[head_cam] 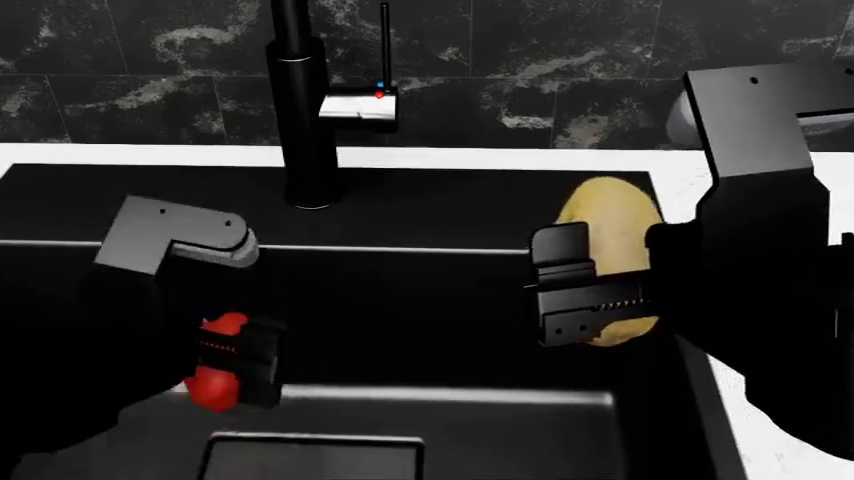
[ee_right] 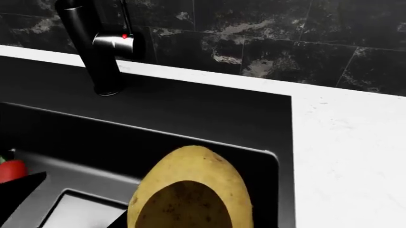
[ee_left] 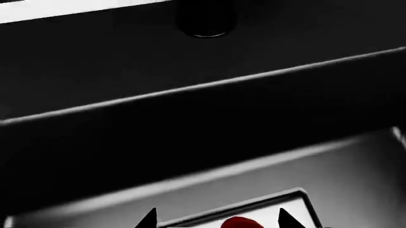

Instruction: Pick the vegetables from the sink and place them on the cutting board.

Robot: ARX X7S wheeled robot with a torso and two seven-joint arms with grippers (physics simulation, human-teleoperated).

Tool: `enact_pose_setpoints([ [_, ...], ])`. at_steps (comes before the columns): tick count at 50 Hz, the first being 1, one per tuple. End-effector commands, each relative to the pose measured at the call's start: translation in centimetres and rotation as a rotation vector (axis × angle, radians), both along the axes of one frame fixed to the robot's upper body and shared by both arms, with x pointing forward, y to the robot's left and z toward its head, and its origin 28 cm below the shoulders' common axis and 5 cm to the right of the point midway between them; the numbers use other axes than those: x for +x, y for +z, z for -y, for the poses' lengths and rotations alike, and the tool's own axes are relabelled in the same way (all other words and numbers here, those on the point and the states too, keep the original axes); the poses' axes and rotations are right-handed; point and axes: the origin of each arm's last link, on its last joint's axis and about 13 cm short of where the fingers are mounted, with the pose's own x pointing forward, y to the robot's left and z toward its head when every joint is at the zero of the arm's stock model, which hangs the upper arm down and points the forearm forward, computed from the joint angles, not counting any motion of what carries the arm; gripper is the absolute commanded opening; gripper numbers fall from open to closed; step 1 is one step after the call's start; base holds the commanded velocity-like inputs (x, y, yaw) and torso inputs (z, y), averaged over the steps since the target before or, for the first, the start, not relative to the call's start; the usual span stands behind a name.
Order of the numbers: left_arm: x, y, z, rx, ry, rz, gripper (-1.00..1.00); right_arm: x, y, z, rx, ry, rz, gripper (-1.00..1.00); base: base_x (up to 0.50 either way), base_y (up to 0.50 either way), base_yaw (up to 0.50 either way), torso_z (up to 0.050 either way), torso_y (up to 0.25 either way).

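Note:
My left gripper (head_cam: 234, 362) hangs low inside the black sink (head_cam: 441, 290), shut on the red bell pepper (head_cam: 224, 324). In the left wrist view the pepper (ee_left: 241, 223) shows between the two dark fingertips. My right gripper (head_cam: 587, 295) is shut on the tan speckled potato (head_cam: 607, 215), held up at the sink's right rim. The potato (ee_right: 190, 180) fills the lower part of the right wrist view, where the pepper (ee_right: 9, 170) shows at the edge. The cutting board is out of view.
A black faucet (head_cam: 304, 110) stands at the sink's back edge against a dark marble wall. White countertop (ee_right: 343, 156) runs behind and to the right of the basin. A pale drain plate (head_cam: 314, 458) lies on the sink floor below the pepper.

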Motion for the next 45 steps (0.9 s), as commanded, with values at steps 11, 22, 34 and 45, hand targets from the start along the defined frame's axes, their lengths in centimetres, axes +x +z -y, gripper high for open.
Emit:
enact_pose_setpoints([
  [11,-2.8,8.5,-3.9,-0.162,0.012,0.325,-1.0,-1.2,0.9,0.8,0.038,-0.017,0.297,-1.0,0.0,0.0,0.0,0.0,0.0],
  [22,-3.0,9.9,-5.3,-0.227,0.059,0.445,-1.0,-2.0,0.3,1.4,0.022,-0.033,0.358,-1.0,0.0,0.0,0.0,0.0,0.0],
  [34,-3.1,10.2,-6.0,-0.245,0.084,0.497,-1.0,-2.1,0.4,1.6,0.024,-0.042,0.387,-1.0,0.0,0.0,0.0,0.0,0.0],
  [45,-3.1,9.9,-5.8,-0.232,0.079,0.484,-1.0,-2.3,0.0,1.9,0.027,-0.057,0.389,-1.0,0.0,0.0,0.0,0.0,0.0],
])
